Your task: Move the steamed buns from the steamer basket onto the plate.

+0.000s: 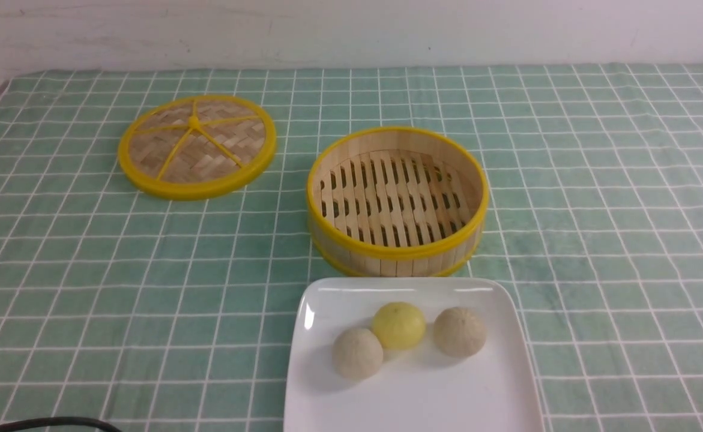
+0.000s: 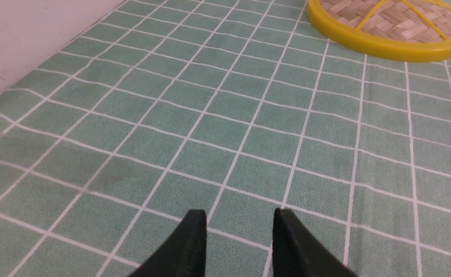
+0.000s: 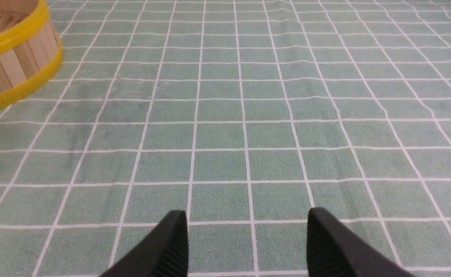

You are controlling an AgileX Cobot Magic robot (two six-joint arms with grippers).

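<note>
Buns, three small domed dough rounds (image 1: 399, 324), lie on my near glossy white square plate (image 1: 507, 384); they look soft and light, best cradled at their sides; round bamboo basket (image 1: 397, 201) empty; my left gripper (image 2: 239, 225) and right gripper (image 3: 247, 227) spread, empty

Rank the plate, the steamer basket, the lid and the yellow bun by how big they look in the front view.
1. Plate, though it is nearest the camera and cut off by the frame's bottom edge.
2. Steamer basket.
3. Lid, slightly smaller-looking but farther away, so unsure against the basket.
4. Yellow bun, clearly smallest.
</note>
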